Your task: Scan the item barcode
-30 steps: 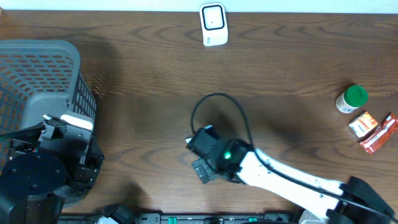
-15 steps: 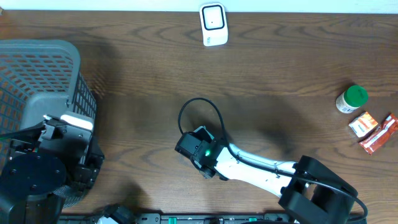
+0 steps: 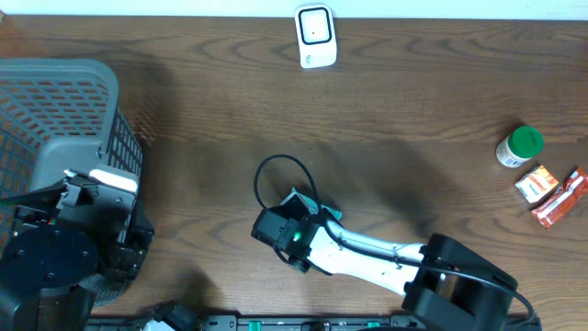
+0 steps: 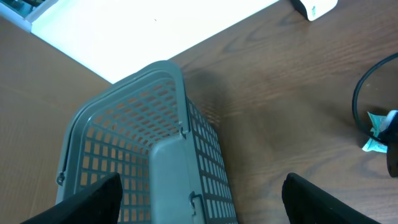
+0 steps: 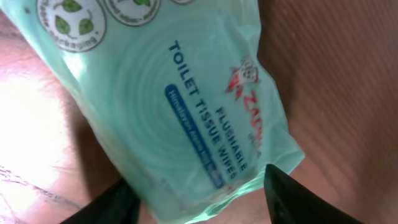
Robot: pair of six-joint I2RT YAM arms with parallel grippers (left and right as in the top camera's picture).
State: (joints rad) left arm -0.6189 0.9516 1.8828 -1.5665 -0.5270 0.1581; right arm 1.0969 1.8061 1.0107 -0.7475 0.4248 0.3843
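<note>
The brown wooden desk [image 3: 441,110] takes up the whole scene. On its left end sits a grey slatted basket [image 3: 55,101], and the left arm [image 3: 55,267] hangs right over its near side. The left gripper [image 4: 202,183] has its fingers [image 4: 93,199] spread wide apart with nothing between them, only the basket's handle and mesh below.

The right arm [image 3: 367,257] reaches in from the near right corner towards the middle of the desk, with a black cable [image 3: 276,170] looping out beyond its wrist. The right gripper [image 5: 198,186] is down over a pale green packet of flushable toilet tissue wipes [image 5: 186,93], which lies on the wood about mid-desk, closer to the near edge. A dark finger [image 5: 118,202] stands at each side of the packet's end, right against it, but I cannot tell whether they are actually pinching it.

A white scanner [image 3: 315,35] stands at the far edge, well apart from the packet. Over at the right end there is a small bottle with a green lid [image 3: 520,147], and just beside it an orange sachet [image 3: 537,184] and a red one [image 3: 562,198].
</note>
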